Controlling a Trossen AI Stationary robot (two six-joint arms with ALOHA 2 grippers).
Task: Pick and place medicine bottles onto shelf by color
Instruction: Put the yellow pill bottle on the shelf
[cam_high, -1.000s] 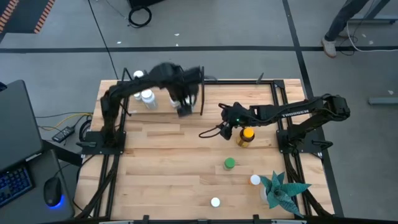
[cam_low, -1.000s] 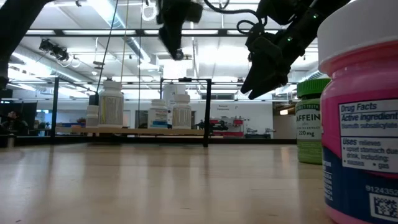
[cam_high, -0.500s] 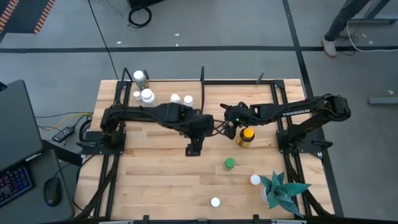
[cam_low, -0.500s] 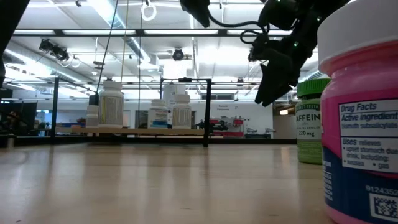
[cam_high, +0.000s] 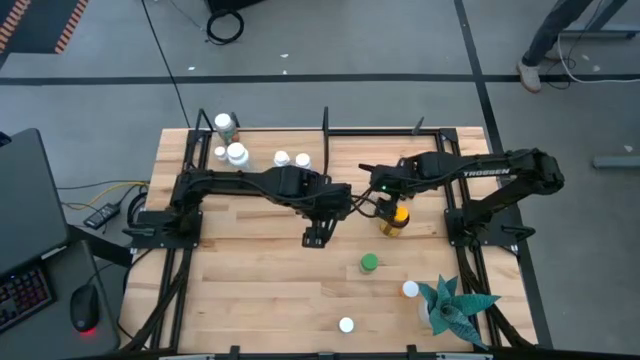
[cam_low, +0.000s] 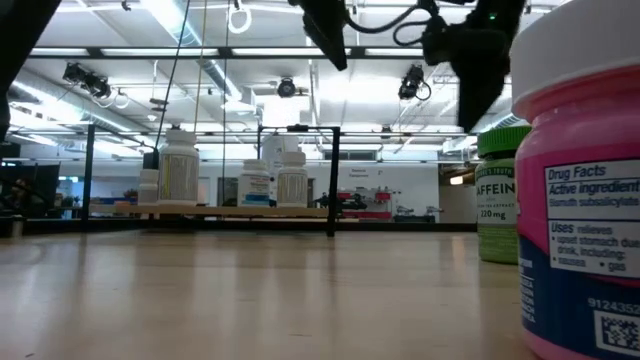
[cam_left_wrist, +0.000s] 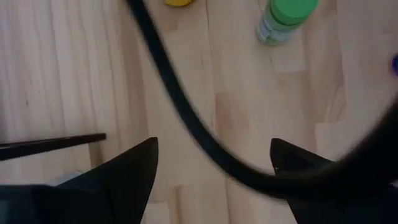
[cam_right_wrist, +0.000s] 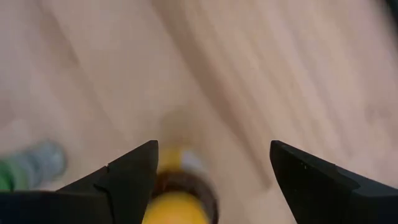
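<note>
The amber bottle with a yellow cap (cam_high: 397, 218) stands upright on the tabletop right of centre. My right gripper (cam_high: 386, 203) hovers open just above and beside it; in the right wrist view the yellow cap (cam_right_wrist: 177, 202) shows below the gap of my right gripper (cam_right_wrist: 214, 149). My left gripper (cam_high: 318, 237) hangs open over bare wood at the table's middle, with nothing between the fingers of my left gripper (cam_left_wrist: 214, 146). A green-capped bottle (cam_high: 369, 264) stands nearer the near edge. Several white bottles (cam_high: 237, 153) stand on the shelf (cam_high: 260, 170) at the far left.
A white-capped bottle (cam_high: 410, 290) and the teal spiky plant (cam_high: 455, 305) stand near the right near corner, another white cap (cam_high: 346, 325) at the near edge. A pink bottle (cam_low: 580, 200) fills the low view's right. A black cable (cam_left_wrist: 186, 124) crosses under my left wrist.
My left arm has swung away from the shelf toward the table's middle and near side, and stays open. My right gripper has risen and shifted toward the table's right, from beside the amber bottle to above it. The bottles have not moved.
</note>
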